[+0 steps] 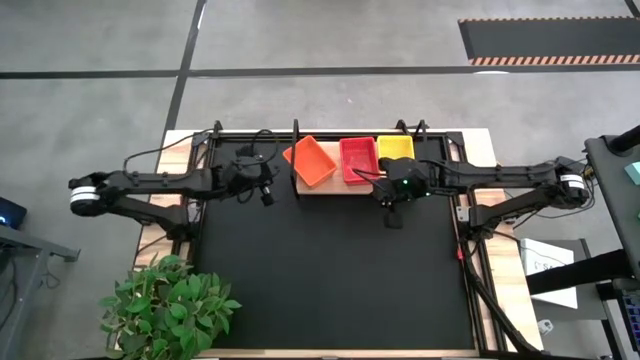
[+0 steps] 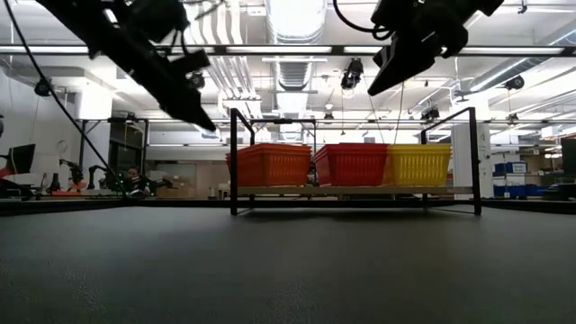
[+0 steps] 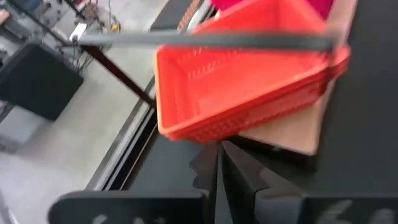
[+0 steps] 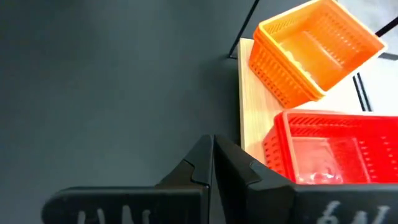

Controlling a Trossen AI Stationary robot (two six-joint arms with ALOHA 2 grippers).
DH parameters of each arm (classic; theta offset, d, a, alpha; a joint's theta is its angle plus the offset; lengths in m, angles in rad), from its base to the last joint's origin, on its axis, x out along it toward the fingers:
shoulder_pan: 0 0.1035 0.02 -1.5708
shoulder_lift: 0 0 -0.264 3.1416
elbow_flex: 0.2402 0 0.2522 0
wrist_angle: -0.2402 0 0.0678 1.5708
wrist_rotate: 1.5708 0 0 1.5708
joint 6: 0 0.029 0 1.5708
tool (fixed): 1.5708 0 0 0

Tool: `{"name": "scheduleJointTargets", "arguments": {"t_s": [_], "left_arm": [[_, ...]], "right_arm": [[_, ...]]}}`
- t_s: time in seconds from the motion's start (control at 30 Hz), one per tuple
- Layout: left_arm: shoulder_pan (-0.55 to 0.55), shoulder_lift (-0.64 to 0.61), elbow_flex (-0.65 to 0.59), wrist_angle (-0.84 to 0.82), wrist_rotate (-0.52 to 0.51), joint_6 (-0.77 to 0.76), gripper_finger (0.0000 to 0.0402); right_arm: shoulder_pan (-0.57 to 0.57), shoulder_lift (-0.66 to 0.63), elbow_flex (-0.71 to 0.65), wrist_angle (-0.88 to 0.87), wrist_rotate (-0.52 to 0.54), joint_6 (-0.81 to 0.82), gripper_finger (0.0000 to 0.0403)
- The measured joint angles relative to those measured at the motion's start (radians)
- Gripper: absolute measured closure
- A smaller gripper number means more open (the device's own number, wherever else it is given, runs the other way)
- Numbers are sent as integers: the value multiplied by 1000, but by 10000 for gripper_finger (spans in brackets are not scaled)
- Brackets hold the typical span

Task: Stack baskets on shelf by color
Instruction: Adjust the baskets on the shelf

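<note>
On the wooden shelf (image 1: pixel 330 187) at the mat's far side stand three basket stacks: orange (image 1: pixel 311 160), turned askew at the left end, red-pink (image 1: pixel 358 158) in the middle, yellow (image 1: pixel 396 148) at the right. In the low view they read orange (image 2: pixel 270 165), red-pink (image 2: pixel 351 164), yellow (image 2: pixel 418 164). My left gripper (image 1: pixel 265 192) hovers shut above the mat, left of the shelf, facing the orange stack (image 3: pixel 242 87). My right gripper (image 1: pixel 392 215) hovers shut just in front of the shelf's right half, raised (image 2: pixel 382 76); its wrist view shows the orange stack (image 4: pixel 314 53) and the red-pink stack (image 4: pixel 329 155).
Thin black uprights (image 2: pixel 232 162) frame the shelf, and a black bar (image 3: pixel 205 41) crosses in front of the orange stack. A potted plant (image 1: pixel 165 305) sits at the table's near left corner. The black mat (image 1: pixel 330 280) stretches in front of the shelf.
</note>
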Motion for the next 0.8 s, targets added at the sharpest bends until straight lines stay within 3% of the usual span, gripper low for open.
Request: {"name": "scheduleJointTargets", "arguments": {"t_s": [0.4,0.7,0.8], "left_arm": [[105,256,13,116,0,51,401],[212,344,23,443,0,361,401],[255,347,27,460,0,368,401]], "right_arm": [[0,-1,0,0,1,-48,394],[-2,-1,-5,74,19,-60,394],[-2,7,-8,139,55,-72,394]]}}
